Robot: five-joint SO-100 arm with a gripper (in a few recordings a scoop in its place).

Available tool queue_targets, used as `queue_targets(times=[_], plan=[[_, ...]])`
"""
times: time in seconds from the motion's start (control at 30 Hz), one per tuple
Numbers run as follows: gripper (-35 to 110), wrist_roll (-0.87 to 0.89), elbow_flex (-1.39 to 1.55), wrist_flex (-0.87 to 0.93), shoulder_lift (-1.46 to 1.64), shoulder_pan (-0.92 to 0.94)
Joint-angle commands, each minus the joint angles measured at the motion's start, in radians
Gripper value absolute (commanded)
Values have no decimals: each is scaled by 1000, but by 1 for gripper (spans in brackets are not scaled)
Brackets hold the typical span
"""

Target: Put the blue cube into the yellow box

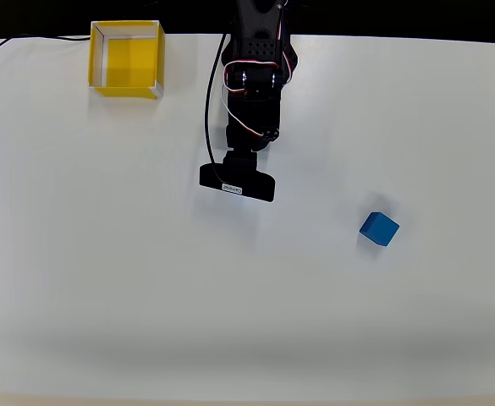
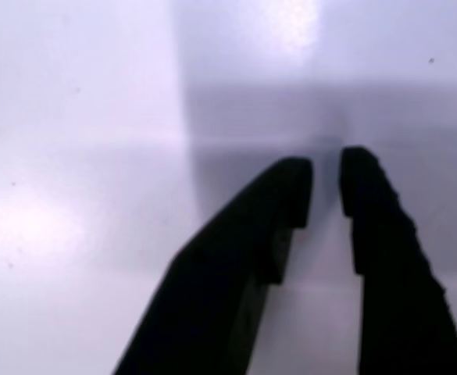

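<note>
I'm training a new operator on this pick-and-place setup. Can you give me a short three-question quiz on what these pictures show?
1. True or false: the blue cube already lies inside the yellow box.
2. Multiple choice, overhead view: where is the cube relative to the arm? A) to its left, B) to its right, C) under it.
3. Fill in: in the wrist view the gripper holds ____ between its fingers.

Key:
1. False; the cube sits on the bare table, and the box is far off at the upper left.
2. B.
3. Nothing; a narrow gap of table shows between the tips.
</note>
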Motion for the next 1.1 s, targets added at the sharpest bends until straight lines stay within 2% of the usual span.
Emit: queue_targets(times=[0.0, 0.6, 0.8, 1.07], plan=[[0, -55, 26, 18, 26, -28], [0, -106, 26, 15, 26, -40], [4, -115, -83, -166, -44, -57], [18, -46, -364, -457, -362, -183]])
